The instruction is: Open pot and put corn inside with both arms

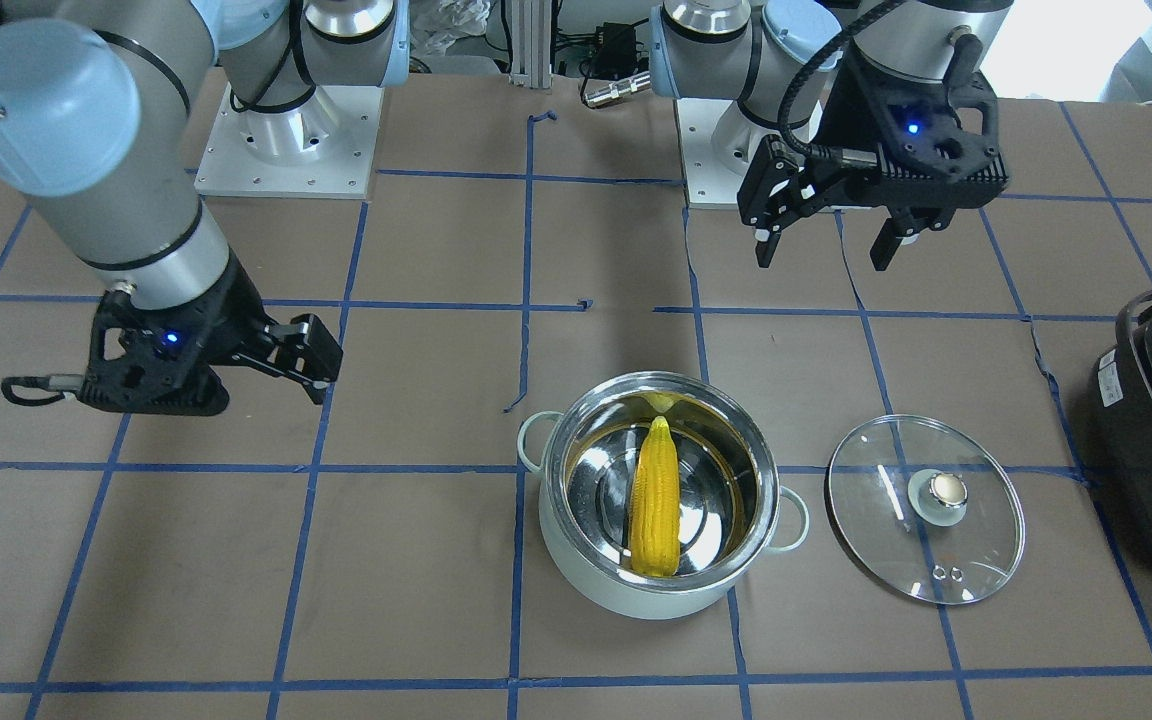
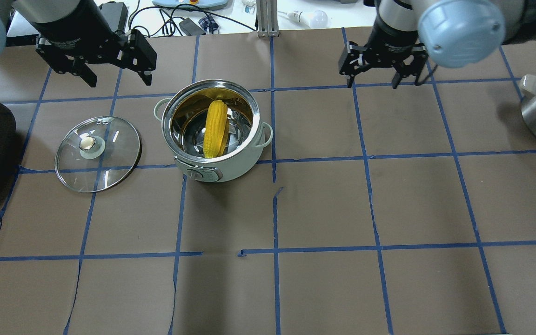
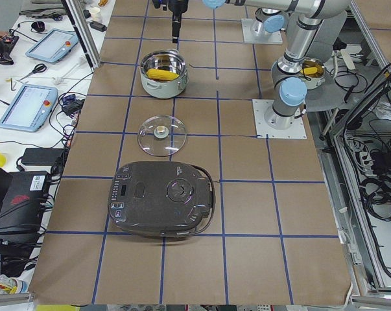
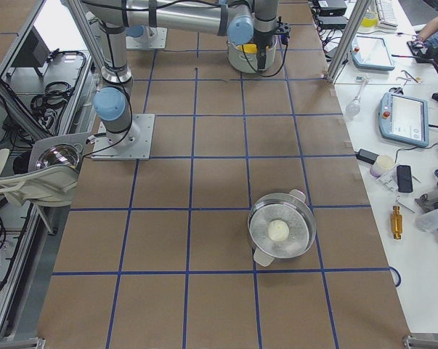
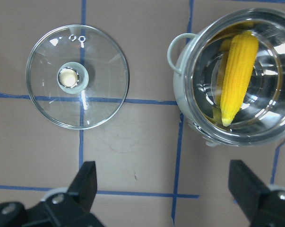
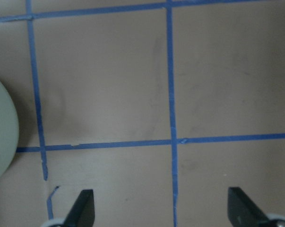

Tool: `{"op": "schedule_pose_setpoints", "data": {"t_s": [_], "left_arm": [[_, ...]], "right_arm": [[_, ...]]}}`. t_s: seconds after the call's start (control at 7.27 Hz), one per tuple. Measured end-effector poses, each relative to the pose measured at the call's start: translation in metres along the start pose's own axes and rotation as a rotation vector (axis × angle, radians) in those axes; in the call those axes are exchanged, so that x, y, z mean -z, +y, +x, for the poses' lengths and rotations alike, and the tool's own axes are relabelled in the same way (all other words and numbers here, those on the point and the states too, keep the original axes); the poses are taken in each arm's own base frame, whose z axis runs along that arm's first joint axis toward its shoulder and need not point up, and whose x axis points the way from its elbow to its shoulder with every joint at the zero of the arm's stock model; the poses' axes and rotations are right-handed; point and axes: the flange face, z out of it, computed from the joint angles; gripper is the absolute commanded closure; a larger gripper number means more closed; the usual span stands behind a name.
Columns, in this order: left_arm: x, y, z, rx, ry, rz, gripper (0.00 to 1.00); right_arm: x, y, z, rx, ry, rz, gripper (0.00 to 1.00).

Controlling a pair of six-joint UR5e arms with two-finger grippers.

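One corn (image 1: pixel 654 497) inside open pot (image 1: pixel 626 597)

Pot (image 2: pixel 240 168) top unblocked; lid (image 2: pixel 98 154) flat nr it.

Front-facing cam is facing the arm bases (image 1: pixel 284 130), looking steeply down. Overhead is looking the opposite way from behind. You're getting the pot (image 1: pixel 651 598) and lid (image 1: pixel 924 510) in both. Side cams are looking along the surface (image 3: pixel 247 214) from each end, far back. Left wrist is hovering high over pot and lid; right wrist is facing taped surface.
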Motion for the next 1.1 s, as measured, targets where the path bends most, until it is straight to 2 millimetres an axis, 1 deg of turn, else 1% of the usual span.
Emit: {"op": "schedule_pose_setpoints", "data": {"t_s": [0.14, 0.28, 0.41, 0.69, 0.96, 1.1], "left_arm": [[-0.001, 0.005, 0.003, -0.006, -0.001, 0.007, 0.0], [-0.001, 0.007, 0.004, -0.008, -0.001, 0.009, 0.0], [0.0, 0.009, 0.004, -0.008, -0.002, 0.01, 0.0], [0.001, 0.011, 0.003, -0.006, -0.002, 0.006, 0.0], [0.0, 0.011, 0.002, -0.005, -0.003, 0.002, 0.0], [0.0, 0.011, 0.002, -0.004, -0.003, 0.002, 0.0]], "right_arm": [[0.011, 0.019, 0.023, -0.018, 0.016, -0.027, 0.0], [0.025, 0.036, 0.033, -0.009, 0.036, -0.047, 0.0], [0.037, 0.049, 0.036, 0.004, 0.045, -0.062, 0.0], [0.048, 0.067, 0.031, 0.016, 0.05, -0.086, 0.0], [0.046, 0.073, 0.015, 0.043, 0.055, -0.095, 0.0], [0.047, 0.074, 0.012, 0.05, 0.053, -0.093, 0.0]]}}
